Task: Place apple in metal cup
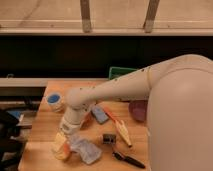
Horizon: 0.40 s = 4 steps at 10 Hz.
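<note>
The apple (59, 148), yellow-orange, lies near the front left corner of the wooden table (42, 127). My gripper (65, 135) hangs down from the white arm (115, 89) and sits right over the apple, some way above its top. A small grey object with a dark inside (108, 138), which looks like the metal cup, stands on the table to the right of the apple, apart from the gripper.
A crumpled clear wrapper (86, 150) lies just right of the apple. A white-and-blue cup (54, 100) stands at the back left. A blue flat item (100, 114), a yellow pointed item (123, 133), a black pen (128, 160), a purple bowl (137, 109) and a green bin (120, 73) are also there.
</note>
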Tool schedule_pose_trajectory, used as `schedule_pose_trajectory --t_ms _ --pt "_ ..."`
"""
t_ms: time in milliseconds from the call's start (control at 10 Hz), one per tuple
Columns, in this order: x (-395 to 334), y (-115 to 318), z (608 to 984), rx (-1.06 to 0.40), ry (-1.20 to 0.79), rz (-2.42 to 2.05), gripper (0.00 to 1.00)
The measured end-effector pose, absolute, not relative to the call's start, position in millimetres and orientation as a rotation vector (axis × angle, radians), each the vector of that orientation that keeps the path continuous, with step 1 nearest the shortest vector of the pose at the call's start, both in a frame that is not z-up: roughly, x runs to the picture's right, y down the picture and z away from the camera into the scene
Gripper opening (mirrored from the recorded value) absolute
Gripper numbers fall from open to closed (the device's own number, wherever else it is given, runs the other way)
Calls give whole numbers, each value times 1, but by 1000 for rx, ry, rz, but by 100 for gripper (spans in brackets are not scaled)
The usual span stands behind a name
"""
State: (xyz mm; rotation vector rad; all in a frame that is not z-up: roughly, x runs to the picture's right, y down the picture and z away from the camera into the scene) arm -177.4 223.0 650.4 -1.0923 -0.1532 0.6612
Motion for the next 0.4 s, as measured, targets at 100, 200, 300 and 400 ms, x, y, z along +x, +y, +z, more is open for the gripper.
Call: schedule_pose_trajectory --t_ms 100,200,300,400 --pt "-168 207 652 -1029 -156 722 69" --pt "-156 190 656 -962 -157 791 69" --pt "-147 179 660 -911 -155 841 69" --pt "-140 168 662 -851 -154 899 69"
